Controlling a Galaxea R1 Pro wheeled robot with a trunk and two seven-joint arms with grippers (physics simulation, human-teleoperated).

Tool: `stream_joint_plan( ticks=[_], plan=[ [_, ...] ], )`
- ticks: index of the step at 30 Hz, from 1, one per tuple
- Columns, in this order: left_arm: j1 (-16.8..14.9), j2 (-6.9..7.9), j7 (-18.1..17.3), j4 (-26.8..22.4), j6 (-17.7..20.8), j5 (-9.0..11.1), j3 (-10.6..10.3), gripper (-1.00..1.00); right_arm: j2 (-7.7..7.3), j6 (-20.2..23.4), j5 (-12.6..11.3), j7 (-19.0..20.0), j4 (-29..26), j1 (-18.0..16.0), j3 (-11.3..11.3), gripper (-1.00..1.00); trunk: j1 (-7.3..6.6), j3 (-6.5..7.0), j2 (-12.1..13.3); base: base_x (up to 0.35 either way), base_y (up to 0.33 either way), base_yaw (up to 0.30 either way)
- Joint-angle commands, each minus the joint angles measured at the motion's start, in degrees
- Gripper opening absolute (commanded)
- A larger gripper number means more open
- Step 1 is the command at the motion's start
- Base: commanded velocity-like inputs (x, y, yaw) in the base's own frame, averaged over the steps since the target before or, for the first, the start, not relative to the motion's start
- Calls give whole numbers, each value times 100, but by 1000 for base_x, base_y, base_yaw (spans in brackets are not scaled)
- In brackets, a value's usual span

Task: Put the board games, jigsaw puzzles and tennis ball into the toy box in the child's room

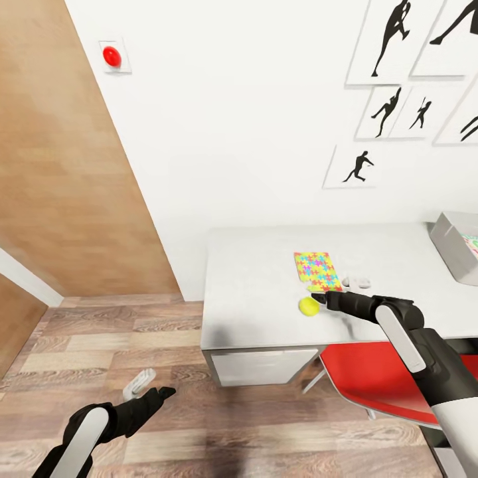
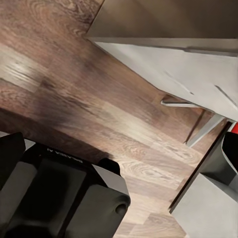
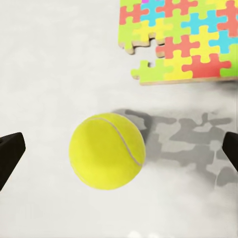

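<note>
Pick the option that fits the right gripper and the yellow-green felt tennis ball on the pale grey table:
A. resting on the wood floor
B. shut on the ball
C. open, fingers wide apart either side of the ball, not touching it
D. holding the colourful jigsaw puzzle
C: in the right wrist view the right gripper has its fingertips far apart, with the yellow-green felt tennis ball resting free on the pale grey table between them.

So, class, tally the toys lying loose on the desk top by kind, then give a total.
Tennis ball: 1
Jigsaw puzzle: 1
Total: 2
</note>
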Motion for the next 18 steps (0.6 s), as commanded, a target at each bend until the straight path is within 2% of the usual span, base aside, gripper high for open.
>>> stream_joint_plan(
  ticks=[1,18],
  plan=[
    [-3,4,57,-8,6,60,-8,100,-5,20,12,9,-4,-5,6,100,3,-11,-10,0,0,0],
    [-7,-2,57,-8,6,62,-10,100,-10,37,87,39,0,-11,9,100,3,-123,-10,0,0,0]
  ],
)
